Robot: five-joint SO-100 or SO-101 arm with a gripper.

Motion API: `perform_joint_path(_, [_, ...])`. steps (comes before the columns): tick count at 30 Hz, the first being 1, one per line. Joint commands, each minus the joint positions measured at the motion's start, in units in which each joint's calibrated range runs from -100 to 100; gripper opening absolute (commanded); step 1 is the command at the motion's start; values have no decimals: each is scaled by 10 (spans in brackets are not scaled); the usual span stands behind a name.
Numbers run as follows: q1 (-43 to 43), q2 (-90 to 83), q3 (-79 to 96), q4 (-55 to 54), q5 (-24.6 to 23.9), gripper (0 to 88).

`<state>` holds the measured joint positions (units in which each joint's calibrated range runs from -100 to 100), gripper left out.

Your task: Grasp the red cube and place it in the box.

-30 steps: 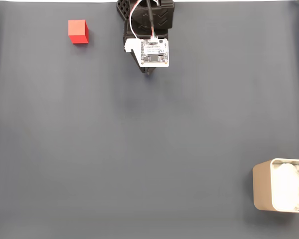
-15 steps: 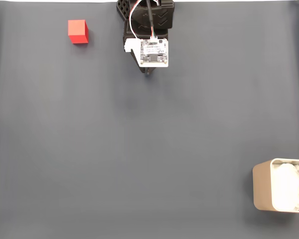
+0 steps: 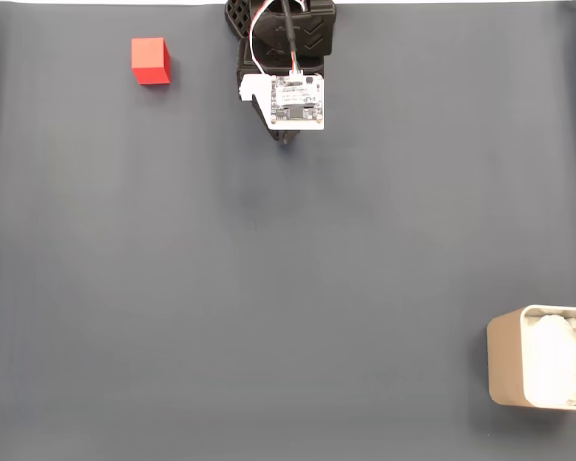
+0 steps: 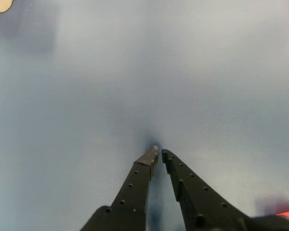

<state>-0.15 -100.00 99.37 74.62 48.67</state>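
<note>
the gripper (image 4: 160, 153) sits with its black fingers nearly together, just a thin gap at the tips, nothing between them, low over the grey mat (image 3: 269, 288). in the fixed view the arm (image 3: 286, 67) is at the top edge. the cube (image 3: 150, 60) rests on the mat to its left, apart from it. the box (image 3: 504, 360) sits far off in the bottom right corner, white stuff inside.
</note>
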Motion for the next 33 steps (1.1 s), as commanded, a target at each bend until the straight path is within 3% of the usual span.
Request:
perform_joint_path(1, [4, 0, 5, 11, -4, 0])
perform_joint_path(11, [4, 0, 5, -4, -7, 0])
perform_joint_path(17, [7, 18, -48, -117, -11, 0])
perform_joint_path(23, [-1, 121, -250, -196, 5, 0])
perform_joint_path(33, [3, 350, -635, -154, 1, 0])
